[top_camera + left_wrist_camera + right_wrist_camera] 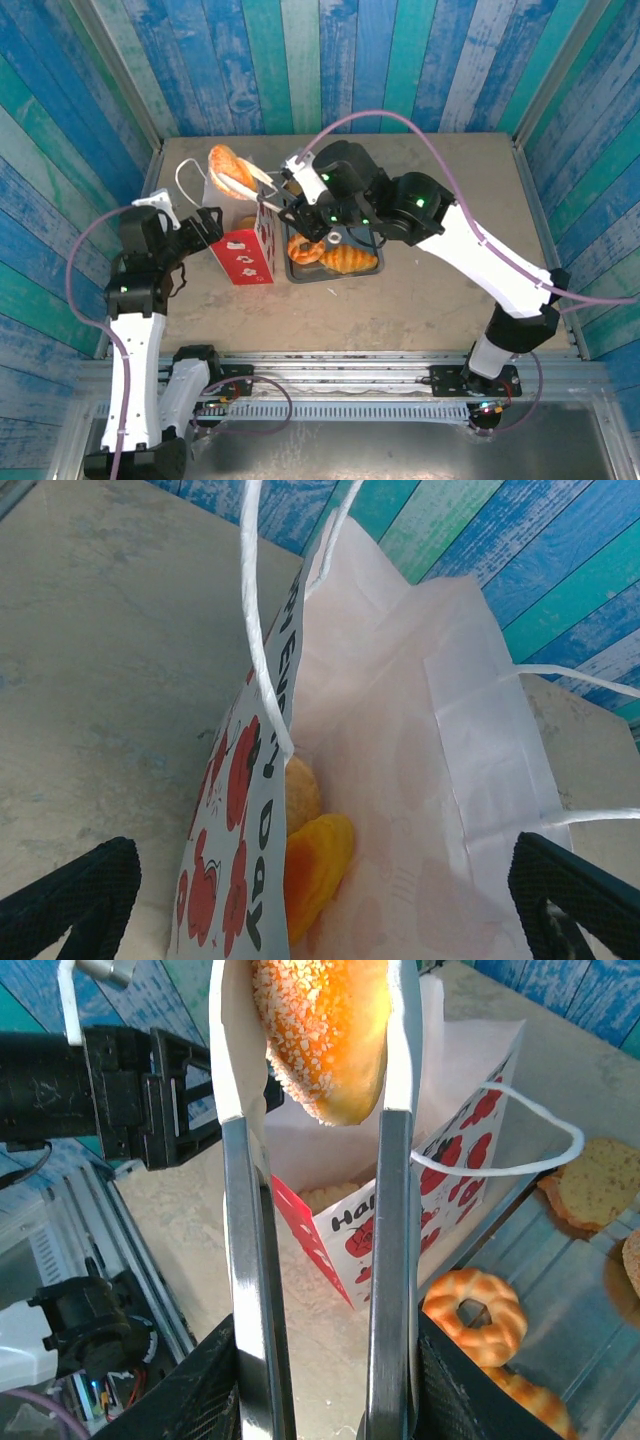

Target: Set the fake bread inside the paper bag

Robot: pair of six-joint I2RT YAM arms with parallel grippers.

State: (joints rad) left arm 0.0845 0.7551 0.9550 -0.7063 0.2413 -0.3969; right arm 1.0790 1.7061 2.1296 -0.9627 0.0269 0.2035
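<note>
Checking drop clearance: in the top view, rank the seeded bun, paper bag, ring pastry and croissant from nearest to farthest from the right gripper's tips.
1. seeded bun: clamped in the right gripper, at the far left.
2. paper bag: just nearer the arms than the tips.
3. ring pastry: right of the bag.
4. croissant: farther right again.

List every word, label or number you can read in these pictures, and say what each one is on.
"Ha…": black brush-style letters on the paper bag, seen in the right wrist view. The letters that follow are too unclear to read.
Left wrist view: more black capitals run along the same bag's printed face. They are seen too steeply to read with certainty.
Nothing readable on the tray.
</note>
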